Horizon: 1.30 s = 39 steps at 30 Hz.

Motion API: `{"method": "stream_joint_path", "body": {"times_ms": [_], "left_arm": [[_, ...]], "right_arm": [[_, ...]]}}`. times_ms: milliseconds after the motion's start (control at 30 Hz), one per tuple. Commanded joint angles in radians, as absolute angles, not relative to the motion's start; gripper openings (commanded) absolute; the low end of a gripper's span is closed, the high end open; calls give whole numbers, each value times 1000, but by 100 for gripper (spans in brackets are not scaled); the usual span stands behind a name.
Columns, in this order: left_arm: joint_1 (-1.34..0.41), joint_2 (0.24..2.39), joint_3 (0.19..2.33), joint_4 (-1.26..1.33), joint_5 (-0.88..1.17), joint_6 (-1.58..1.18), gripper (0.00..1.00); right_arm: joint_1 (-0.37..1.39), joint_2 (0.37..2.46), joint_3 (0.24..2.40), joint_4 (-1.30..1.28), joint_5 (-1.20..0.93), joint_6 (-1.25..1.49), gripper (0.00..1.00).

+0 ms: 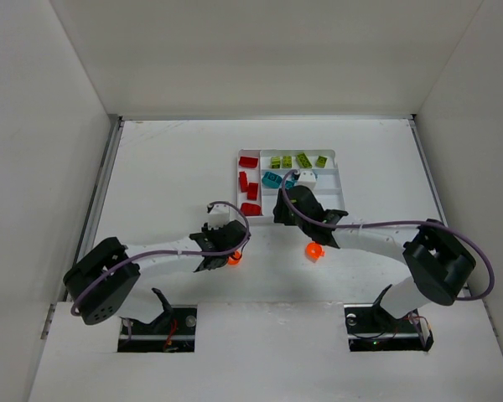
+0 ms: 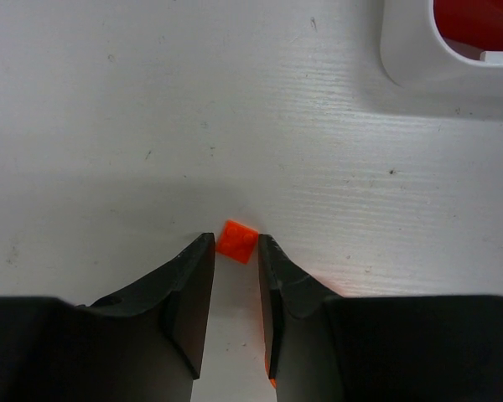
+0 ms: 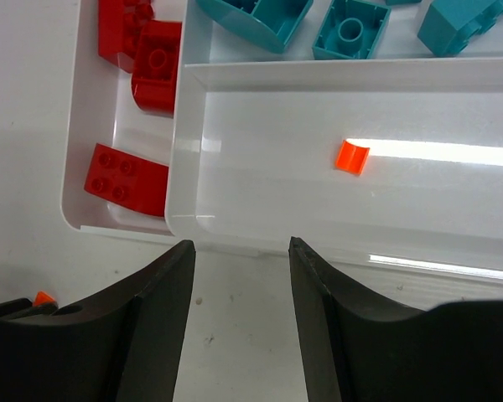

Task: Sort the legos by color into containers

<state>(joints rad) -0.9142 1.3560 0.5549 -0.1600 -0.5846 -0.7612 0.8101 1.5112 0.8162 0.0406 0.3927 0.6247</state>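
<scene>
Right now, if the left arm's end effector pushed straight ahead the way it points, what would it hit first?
The small orange lego, lying on the table just ahead of the left end effector, in line with its gap. It looks almost touching, though depth is unclear.

I see a white table (image 1: 168, 167); from the left wrist, its painted wood grain and a few dark specks show. White walls (image 1: 268, 50) box it on three sides, and a metal rail (image 1: 103, 188) runs along its left edge.
</scene>
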Motion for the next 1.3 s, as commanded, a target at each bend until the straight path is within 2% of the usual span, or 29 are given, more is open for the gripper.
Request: {"method": "stream_joint_path", "body": {"times_ms": [0, 267, 500, 800, 1000, 1167, 1267], "left_arm": [[-929, 1394, 558, -242, -577, -769, 24], [-924, 1321, 552, -245, -604, -769, 12], [-910, 1193, 594, -268, -617, -735, 12], [-921, 1227, 689, -275, -615, -701, 12], [-920, 1267, 695, -255, -575, -699, 21], [-979, 1287, 718, -207, -528, -678, 30], [-999, 1295, 723, -190, -499, -677, 34]], "right_arm": [[835, 1479, 815, 109, 402, 626, 55], [852, 1444, 784, 113, 411, 630, 55], [851, 1396, 746, 120, 411, 629, 55], [847, 1330, 696, 133, 411, 630, 55], [851, 1339, 693, 146, 408, 627, 55], [851, 1342, 695, 140, 411, 621, 36], [851, 1325, 680, 137, 413, 630, 33]]}}
